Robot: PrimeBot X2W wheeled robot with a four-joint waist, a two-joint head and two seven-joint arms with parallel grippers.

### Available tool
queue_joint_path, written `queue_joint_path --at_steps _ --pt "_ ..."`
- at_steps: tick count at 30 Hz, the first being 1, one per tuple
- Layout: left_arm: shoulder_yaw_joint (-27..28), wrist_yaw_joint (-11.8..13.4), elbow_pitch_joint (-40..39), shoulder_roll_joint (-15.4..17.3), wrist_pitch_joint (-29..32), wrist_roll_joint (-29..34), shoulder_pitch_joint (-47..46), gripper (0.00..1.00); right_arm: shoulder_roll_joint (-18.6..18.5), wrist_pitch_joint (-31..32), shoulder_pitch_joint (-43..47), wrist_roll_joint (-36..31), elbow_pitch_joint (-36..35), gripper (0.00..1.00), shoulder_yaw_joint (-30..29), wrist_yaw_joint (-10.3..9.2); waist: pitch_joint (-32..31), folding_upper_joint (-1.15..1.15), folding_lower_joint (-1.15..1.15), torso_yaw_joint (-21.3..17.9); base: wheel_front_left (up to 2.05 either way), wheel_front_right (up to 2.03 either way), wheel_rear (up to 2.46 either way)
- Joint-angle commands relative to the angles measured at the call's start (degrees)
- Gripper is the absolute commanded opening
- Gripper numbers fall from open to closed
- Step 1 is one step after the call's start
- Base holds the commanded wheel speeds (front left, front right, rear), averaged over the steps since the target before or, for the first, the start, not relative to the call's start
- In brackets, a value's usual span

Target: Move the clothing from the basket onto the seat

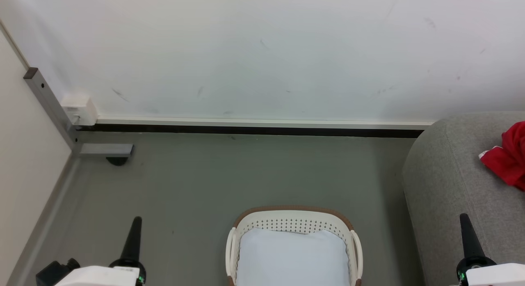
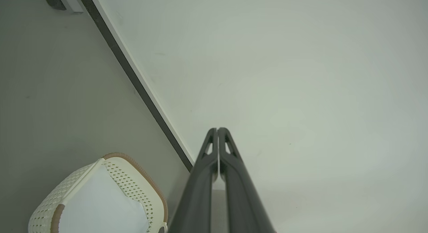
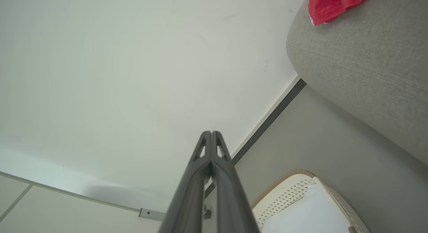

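Note:
The cream-white basket (image 1: 293, 224) with a brown rim stands on the floor at the bottom centre, and only its pale flat bottom shows inside. Red clothing (image 1: 508, 156) lies on the grey seat (image 1: 451, 183) at the right edge. My left gripper (image 1: 136, 220) is at the lower left, shut and holding nothing, well left of the basket. At the lower right my right gripper (image 1: 463, 217) is shut and bare, in front of the seat. The left wrist view has the basket (image 2: 133, 179) at lower left of the shut left gripper (image 2: 217, 129). The right wrist view shows the shut right gripper (image 3: 211, 132), the basket (image 3: 287, 193), the seat (image 3: 361, 66) and the clothing (image 3: 331, 4).
A white wall (image 1: 262, 52) with a dark baseboard gap runs behind the basket. A grey metal bracket (image 1: 53, 109) and a white box (image 1: 80, 109) sit in the left corner. Grey floor (image 1: 205, 179) lies between the wall, basket and seat.

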Motion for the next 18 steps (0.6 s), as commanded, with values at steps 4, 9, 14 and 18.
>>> queue_joint_path --at_steps 4,9,14,18 --pt "0.6 0.0 -0.8 0.1 0.9 -2.9 -0.9 0.0 0.0 0.8 -1.4 2.9 -0.7 0.0 -0.6 -0.07 0.0 0.0 0.0 0.0 0.0 0.0 0.0" --pt "1.0 0.0 -1.0 0.1 1.6 -5.4 -0.9 0.0 0.1 1.5 -1.3 5.4 -0.7 0.0 -0.9 -0.07 0.1 0.0 0.0 0.0 0.0 0.0 0.0" --pt "1.3 0.0 -1.1 0.0 2.3 -7.6 -0.9 0.0 0.1 2.2 -1.3 7.8 -0.7 0.0 -1.3 -0.08 0.1 0.0 0.0 0.0 0.0 0.0 0.0" --pt "1.6 0.0 -1.2 0.0 2.8 -9.5 -0.9 0.0 0.1 2.7 -1.3 9.5 -0.8 0.0 -1.5 -0.08 0.1 0.0 0.0 0.1 0.0 0.0 0.0"
